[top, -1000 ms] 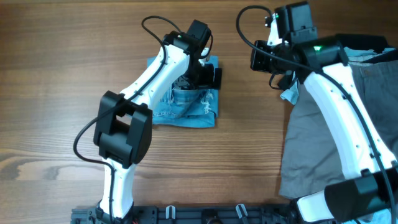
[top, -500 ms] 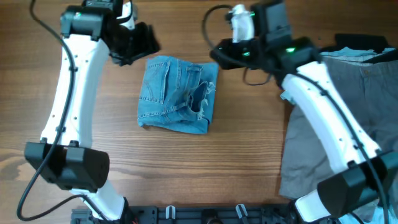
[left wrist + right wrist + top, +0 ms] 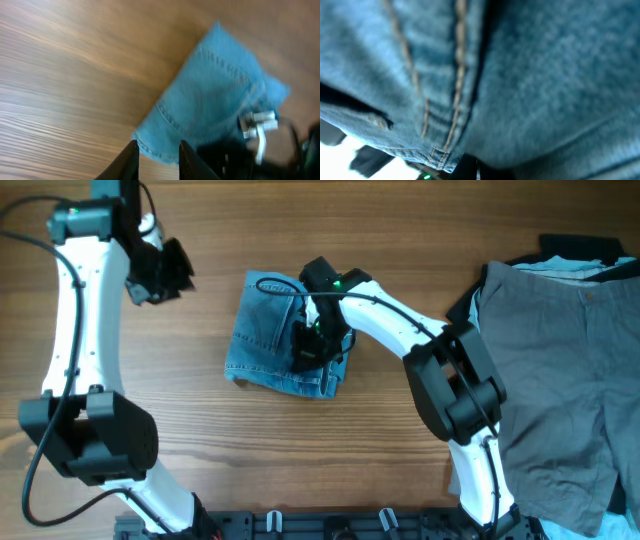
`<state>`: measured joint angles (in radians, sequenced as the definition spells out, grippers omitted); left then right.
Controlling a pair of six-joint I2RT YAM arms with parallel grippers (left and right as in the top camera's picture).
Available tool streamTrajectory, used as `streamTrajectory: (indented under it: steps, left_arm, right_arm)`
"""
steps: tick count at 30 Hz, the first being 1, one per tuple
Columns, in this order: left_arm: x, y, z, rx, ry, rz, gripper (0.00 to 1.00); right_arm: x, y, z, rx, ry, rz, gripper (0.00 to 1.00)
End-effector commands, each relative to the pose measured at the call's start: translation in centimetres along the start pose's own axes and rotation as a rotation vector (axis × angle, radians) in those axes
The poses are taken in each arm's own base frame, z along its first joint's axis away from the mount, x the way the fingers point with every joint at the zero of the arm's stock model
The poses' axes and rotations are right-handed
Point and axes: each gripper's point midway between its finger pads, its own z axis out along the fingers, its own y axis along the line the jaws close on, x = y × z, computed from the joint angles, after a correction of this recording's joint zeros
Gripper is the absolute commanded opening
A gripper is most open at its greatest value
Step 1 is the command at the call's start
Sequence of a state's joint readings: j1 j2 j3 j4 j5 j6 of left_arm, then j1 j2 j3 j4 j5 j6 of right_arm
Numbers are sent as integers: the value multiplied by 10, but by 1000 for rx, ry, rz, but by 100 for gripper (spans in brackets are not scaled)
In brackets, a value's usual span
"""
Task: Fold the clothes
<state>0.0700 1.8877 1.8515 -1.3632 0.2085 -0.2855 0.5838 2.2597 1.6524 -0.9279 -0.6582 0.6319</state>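
The light-blue jeans lie folded into a small bundle in the middle of the table. My right gripper rests on the bundle's right half, shut and pressed against the denim. In the right wrist view the jeans fill the frame, stitched seams close up, with the gripper closed at the bottom edge. My left gripper hovers over bare wood up and left of the bundle. In its wrist view the gripper holds nothing between narrowly parted fingers, and the jeans lie ahead of it.
Grey buttoned trousers lie spread over the right side of the table. Dark and pale garments are bunched at their top. The table's front rail runs along the bottom edge.
My left arm has swung off the jeans to the upper left, its jaws narrowing. My right gripper has come down from the upper right onto the folded jeans and closed.
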Motion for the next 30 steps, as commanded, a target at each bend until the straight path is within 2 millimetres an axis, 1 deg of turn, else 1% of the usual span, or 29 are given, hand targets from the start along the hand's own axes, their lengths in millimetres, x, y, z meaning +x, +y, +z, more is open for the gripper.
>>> streamTrajectory:
  steps: [1, 2, 4, 5, 6, 7, 8, 9, 10, 11, 12, 13, 14, 15, 16, 18, 19, 20, 21, 22, 24, 25, 26, 27, 28, 29, 30]
  left_arm:
    - [43, -10, 44, 66, 182, 49, 30]
    - [63, -11, 65, 98, 252, 40, 34]
    - [81, -15, 84, 157, 314, 27, 47]
    - [92, -19, 93, 199, 346, 19, 50]
    - [105, -22, 105, 242, 382, 12, 48]
    - [118, -22, 117, 264, 409, 10, 27]
    - [128, -19, 128, 260, 423, -1, 10]
    - [137, -15, 141, 251, 429, -22, 4]
    - [144, -10, 153, 242, 427, -54, 4]
    - [147, -3, 167, 220, 406, -99, 4]
    - [146, 6, 178, 188, 374, -143, 4]
    - [141, 17, 189, 150, 326, -199, 4]
    - [128, 24, 196, 142, 258, -231, 4]
    - [112, 23, 197, 170, 200, -224, 4]
    - [97, 20, 197, 199, 147, -216, 4]
    - [48, 5, 188, 284, -18, -169, 4]
    - [32, -1, 182, 307, -69, -150, 4]
    - [16, -7, 175, 324, -118, -130, 4]
    - [-3, -12, 163, 311, -169, -112, 4]
    - [-17, -16, 152, 302, -203, -82, 4]
    - [-34, -28, 128, 305, -223, -41, 6]
    - [-38, -33, 118, 307, -216, -29, 9]
    - [-38, -40, 105, 312, -191, -16, 17]
    - [-31, -44, 93, 317, -137, -22, 32]
    - [-22, -44, 87, 308, -85, -37, 42]
    - [-8, -42, 82, 290, -19, -59, 50]
    - [18, -33, 80, 243, 92, -100, 72]
  right_arm:
    - [-15, -33, 29, -5, 43, 82, 4]
    - [-19, -22, 23, -40, 19, 14, 4]
    - [-22, -17, 16, -42, -9, -9, 4]
    - [-23, -14, 13, -45, -24, -21, 4]
    - [-25, -11, 9, -51, -42, -32, 4]
    - [-27, -6, 5, -63, -58, -48, 4]
    - [-29, -2, 2, -72, -73, -65, 4]
    - [-30, 4, -5, -78, -95, -83, 4]
    - [-31, 7, -11, -77, -116, -96, 4]
    - [-32, 10, -20, -64, -149, -107, 4]
    - [-32, 13, -31, -46, -188, -112, 4]
    - [-31, 18, -47, -27, -237, -126, 4]
    - [-28, 23, -69, -3, -302, -131, 4]
    - [-25, 29, -88, 5, -354, -149, 4]
    - [-22, 37, -104, 3, -402, -185, 4]
    - [-24, 49, -131, 3, -510, -224, 4]
    - [-28, 51, -135, 7, -537, -228, 4]
    - [-31, 51, -137, 9, -553, -228, 5]
    - [-35, 51, -135, 9, -562, -232, 5]
    - [-39, 50, -130, 11, -559, -229, 5]
    - [-45, 43, -117, 26, -535, -212, 5]
    - [-48, 37, -109, 37, -517, -197, 5]
    - [-52, 27, -95, 55, -486, -151, 5]
    - [-53, 17, -83, 71, -456, -102, 4]
    - [-53, 5, -72, 91, -425, -33, 4]
    - [-51, -10, -60, 121, -394, 71, 4]
    - [-50, -32, -44, 170, -346, 180, 4]
